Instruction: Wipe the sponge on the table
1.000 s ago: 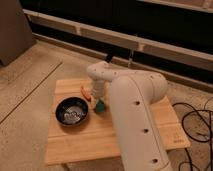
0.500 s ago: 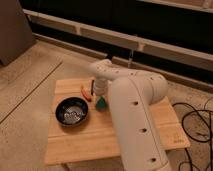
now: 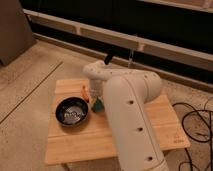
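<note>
Hand (image 3: 94,98) at sponge (image 3: 98,105), wood table (image 3: 75,137), speckled floor (image 3: 30,82)

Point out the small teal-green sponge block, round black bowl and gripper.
teal-green sponge (image 3: 98,105), camera view, top face
black bowl (image 3: 58,111), camera view, left rim
gripper (image 3: 94,96), camera view, lower end, just above sponge

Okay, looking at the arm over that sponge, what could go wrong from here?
The gripper sits low over the sponge, right beside the black bowl and a small orange item. A wipe toward them could knock either. The arm partly hides the sponge, so contact is hard to confirm.
</note>
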You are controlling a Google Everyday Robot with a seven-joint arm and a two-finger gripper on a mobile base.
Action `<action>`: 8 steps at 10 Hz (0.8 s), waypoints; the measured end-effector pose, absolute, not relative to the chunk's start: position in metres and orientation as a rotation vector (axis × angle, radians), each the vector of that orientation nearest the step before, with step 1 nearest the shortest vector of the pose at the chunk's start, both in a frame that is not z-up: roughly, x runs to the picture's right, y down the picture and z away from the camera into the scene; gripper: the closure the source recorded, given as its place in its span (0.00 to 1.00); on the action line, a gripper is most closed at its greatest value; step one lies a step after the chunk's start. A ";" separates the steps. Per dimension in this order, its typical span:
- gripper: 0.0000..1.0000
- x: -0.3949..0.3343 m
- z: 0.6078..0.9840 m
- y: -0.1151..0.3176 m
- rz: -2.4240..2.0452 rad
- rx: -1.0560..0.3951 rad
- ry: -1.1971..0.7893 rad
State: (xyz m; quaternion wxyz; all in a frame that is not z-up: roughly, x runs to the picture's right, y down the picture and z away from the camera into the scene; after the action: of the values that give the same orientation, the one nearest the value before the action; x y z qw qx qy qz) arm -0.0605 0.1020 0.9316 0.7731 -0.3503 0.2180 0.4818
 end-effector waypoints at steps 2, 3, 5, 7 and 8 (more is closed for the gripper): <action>1.00 -0.073 0.918 0.107 1.030 -0.745 0.456; 1.00 -0.077 0.908 0.112 1.021 -0.734 0.453; 1.00 -0.076 0.892 0.128 1.029 -0.726 0.461; 1.00 -0.073 0.886 0.149 1.064 -0.740 0.473; 1.00 -0.071 0.886 0.155 1.079 -0.744 0.474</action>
State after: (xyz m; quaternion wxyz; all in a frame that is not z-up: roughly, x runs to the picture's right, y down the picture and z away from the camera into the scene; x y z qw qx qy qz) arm -0.0712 0.1546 0.8864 0.7670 -0.3425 0.2182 0.4967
